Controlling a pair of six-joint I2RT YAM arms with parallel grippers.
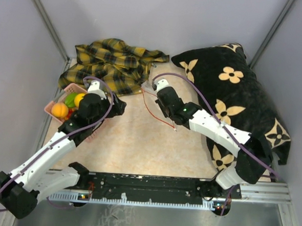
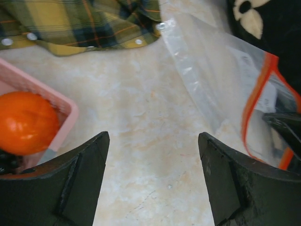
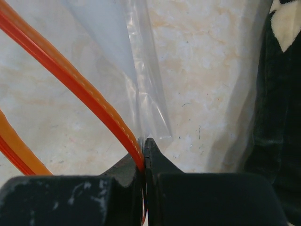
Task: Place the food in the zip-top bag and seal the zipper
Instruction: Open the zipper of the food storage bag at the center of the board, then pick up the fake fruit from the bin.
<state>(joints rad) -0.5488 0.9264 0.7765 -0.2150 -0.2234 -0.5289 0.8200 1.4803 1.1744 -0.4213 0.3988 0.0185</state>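
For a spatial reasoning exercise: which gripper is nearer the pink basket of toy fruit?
Left. The left gripper hangs open just beside the basket; the right gripper is farther off to the right, shut on the red zipper.

A robotics lab test cell: plain grey walls [image 1: 146,15] box in a marble-look counter [image 1: 139,143], metal struts [image 1: 46,22] run up the corners, and two white-and-black arms [image 1: 51,153] are bolted to an aluminium rail [image 1: 152,184] at its near edge. A plaid shirt [image 1: 113,62], a flowered black cushion [image 1: 234,92] and a pink basket [image 1: 51,107] of toy fruit [image 1: 60,110] lie on it.
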